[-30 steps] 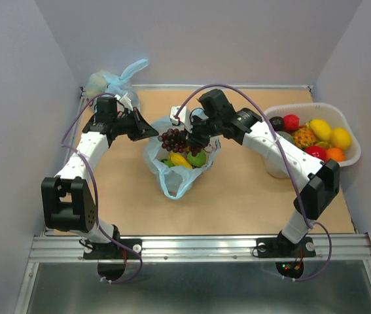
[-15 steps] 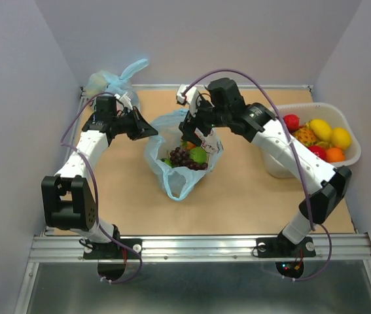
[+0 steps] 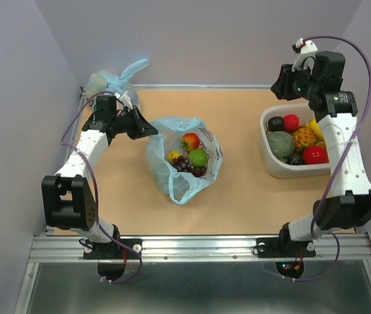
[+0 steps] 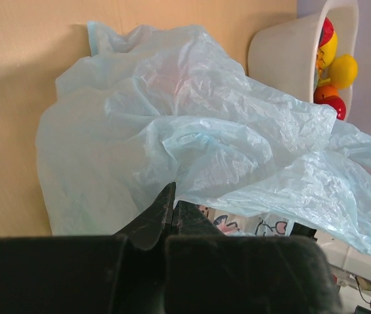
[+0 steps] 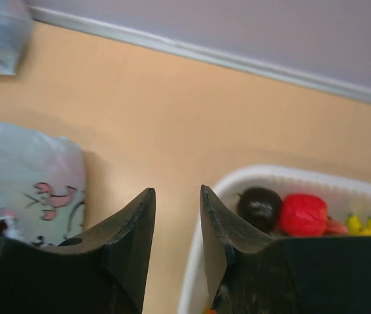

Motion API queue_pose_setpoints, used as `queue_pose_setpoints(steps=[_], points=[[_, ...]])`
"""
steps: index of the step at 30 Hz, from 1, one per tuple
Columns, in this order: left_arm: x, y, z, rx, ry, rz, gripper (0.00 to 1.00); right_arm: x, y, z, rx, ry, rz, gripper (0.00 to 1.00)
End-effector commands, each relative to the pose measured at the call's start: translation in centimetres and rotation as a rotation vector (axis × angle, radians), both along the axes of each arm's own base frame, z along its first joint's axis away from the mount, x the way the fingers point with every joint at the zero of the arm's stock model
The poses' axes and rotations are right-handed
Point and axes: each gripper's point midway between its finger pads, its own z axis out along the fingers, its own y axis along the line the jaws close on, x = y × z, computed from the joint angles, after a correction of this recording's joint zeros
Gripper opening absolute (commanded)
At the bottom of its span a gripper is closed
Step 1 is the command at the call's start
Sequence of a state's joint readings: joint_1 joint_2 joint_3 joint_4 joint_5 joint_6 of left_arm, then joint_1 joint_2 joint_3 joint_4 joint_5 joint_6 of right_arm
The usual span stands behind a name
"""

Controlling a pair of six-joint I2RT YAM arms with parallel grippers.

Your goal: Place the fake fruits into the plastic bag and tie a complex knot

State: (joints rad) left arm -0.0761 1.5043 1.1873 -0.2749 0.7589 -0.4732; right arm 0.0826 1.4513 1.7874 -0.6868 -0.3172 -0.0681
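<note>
The thin translucent light-blue plastic bag [image 3: 172, 182] lies crumpled on the desk [image 3: 250, 196], mouth open. Its rim is pinched in the closed left fingers [image 4: 154, 222], with glossy fake fruits [image 3: 190, 157] inside. The right fingers [image 5: 133, 229], slightly parted and empty, hover well apart.

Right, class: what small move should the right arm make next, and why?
Probably lower the right tool into the white plastic tub and close on the round red plastic fruit. The tool is open and empty above the tub's rim, the tub holds more fruit, and the left tool is pinching the thin light-blue plastic bag, whose mouth is open.
</note>
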Motion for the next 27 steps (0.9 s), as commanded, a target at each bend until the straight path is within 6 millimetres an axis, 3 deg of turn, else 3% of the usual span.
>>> queue_pose_setpoints(steps=[1,8,9,11,17,23,27], points=[[0.4,0.0,1.6,-0.012,-0.061,-0.011,0.0,1.2,-5.3,-6.3,-0.078,0.166,-0.071,0.39],[0.3,0.1,1.5,-0.006,-0.064,-0.008,0.0,0.5,-13.9,-12.3,-0.165,0.394,-0.18,0.42],[0.3,0.1,1.4,-0.006,-0.062,-0.008,0.0,-0.5,-15.5,-13.4,-0.178,0.457,-0.194,0.44],[0.3,0.2,1.3,-0.005,-0.062,-0.007,0.0,-0.1,-16.8,-14.5,-0.179,0.513,-0.197,0.5],[0.2,0.1,0.6,-0.014,-0.043,-0.007,0.0,0.5,-17.8,-17.5,-0.134,0.637,-0.204,0.77],[0.6,0.1,0.8,-0.01,-0.051,-0.012,0.0,-0.1,-19.9,-19.8,-0.259,0.737,-0.186,0.85],[0.4,0.0,0.4,-0.016,-0.041,-0.017,0.0,0.8,-21.3,-20.0,-0.332,0.729,-0.167,0.86]])
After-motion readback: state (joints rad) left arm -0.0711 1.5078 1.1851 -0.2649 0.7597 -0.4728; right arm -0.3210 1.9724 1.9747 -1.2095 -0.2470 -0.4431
